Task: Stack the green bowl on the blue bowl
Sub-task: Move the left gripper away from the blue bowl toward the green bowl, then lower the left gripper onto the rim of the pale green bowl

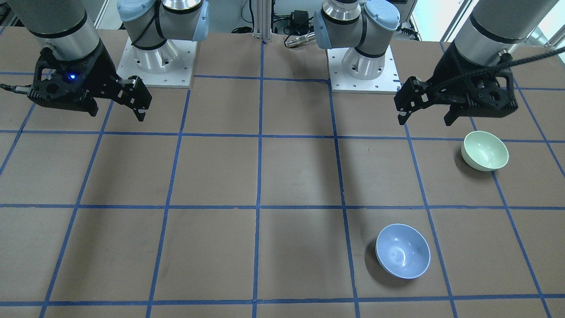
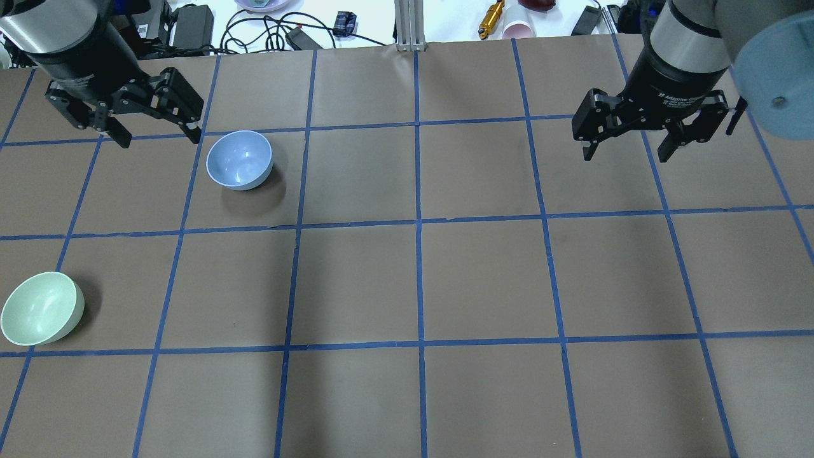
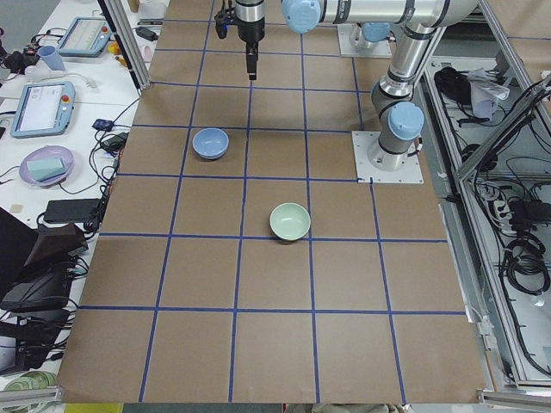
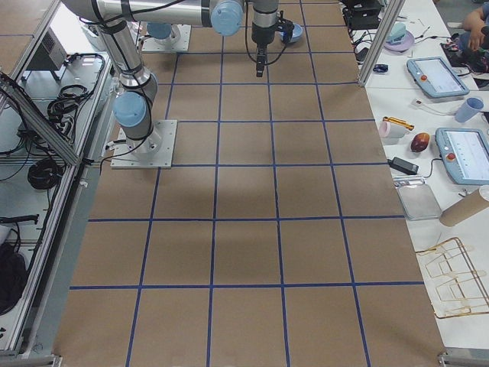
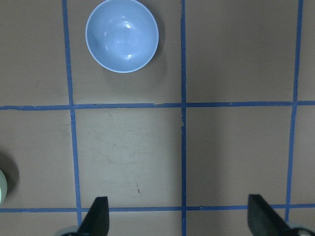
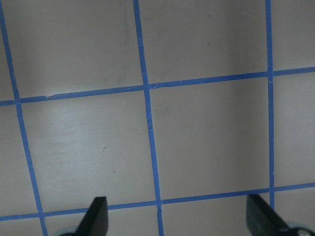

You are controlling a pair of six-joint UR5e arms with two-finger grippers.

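The green bowl (image 1: 484, 150) sits upright on the brown table on my left side, near my base; it also shows in the overhead view (image 2: 41, 308) and the left side view (image 3: 290, 221). The blue bowl (image 1: 402, 251) sits upright farther out, apart from it, and shows in the overhead view (image 2: 240, 159) and the left wrist view (image 5: 122, 35). My left gripper (image 2: 156, 132) is open and empty, raised above the table nearer my base than the blue bowl; it also shows in the front view (image 1: 424, 120). My right gripper (image 2: 626, 154) is open and empty, raised on the far right side (image 1: 117, 115).
Blue tape lines (image 2: 418, 222) divide the table into squares. The two arm bases (image 1: 156, 57) (image 1: 364, 62) stand at the table's robot edge. Cables and small items (image 2: 267, 28) lie beyond the far edge.
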